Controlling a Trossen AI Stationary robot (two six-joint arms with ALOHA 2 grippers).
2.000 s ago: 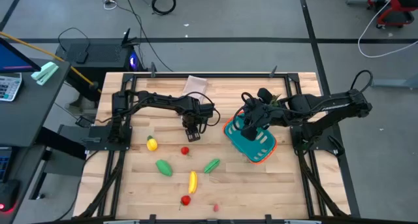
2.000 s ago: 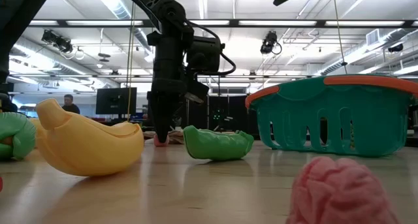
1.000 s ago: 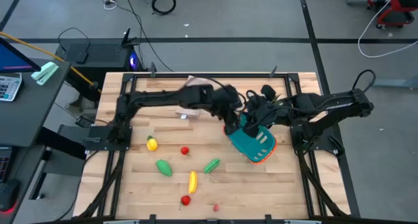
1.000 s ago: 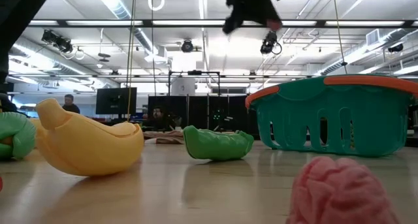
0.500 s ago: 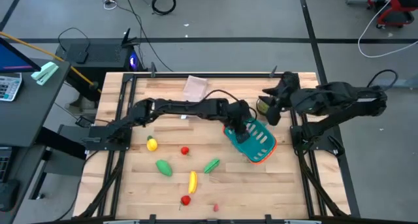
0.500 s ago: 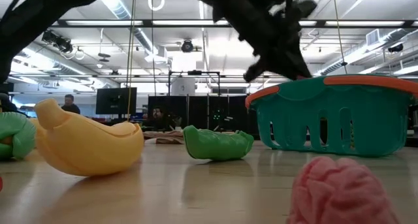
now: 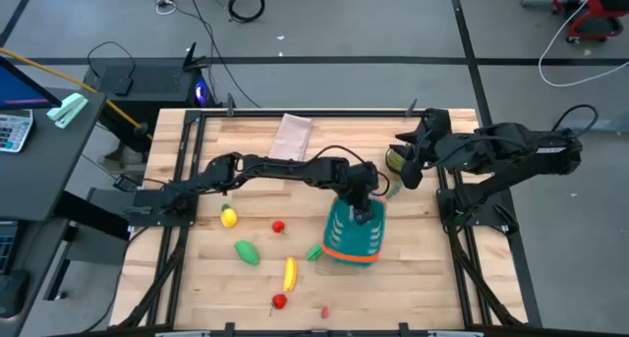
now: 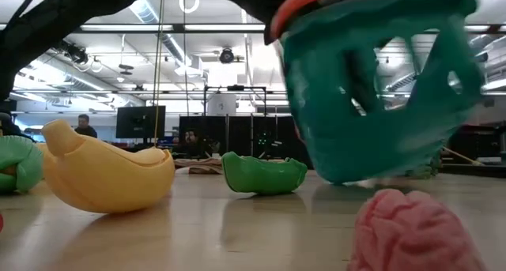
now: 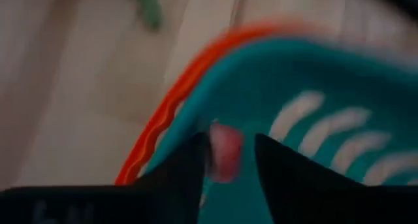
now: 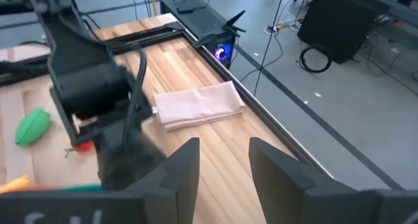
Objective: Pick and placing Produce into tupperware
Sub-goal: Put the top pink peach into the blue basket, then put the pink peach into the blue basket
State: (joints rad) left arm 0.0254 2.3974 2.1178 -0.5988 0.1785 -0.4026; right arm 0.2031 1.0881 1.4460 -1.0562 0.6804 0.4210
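Tilting teal basket [image 7: 352, 235], orange rim toward camera-near table edge; left gripper [image 7: 365, 214] spread inside; right gripper [image 7: 405, 160] parted.

The left arm stretches across the table, its left gripper [image 7: 366, 217] pointing down with fingers parted, while the right gripper [image 7: 405, 165] waits open near the far right edge.

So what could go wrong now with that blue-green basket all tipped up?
The teal slotted plastic basket with the orange rim leans steeply in the low view, with the left gripper down inside it. It might topple, and the small pinkish piece inside could roll out. The green toy pod lies right beside the basket, so the basket could knock it. The right gripper waits at the table's right side, probably too far to help.
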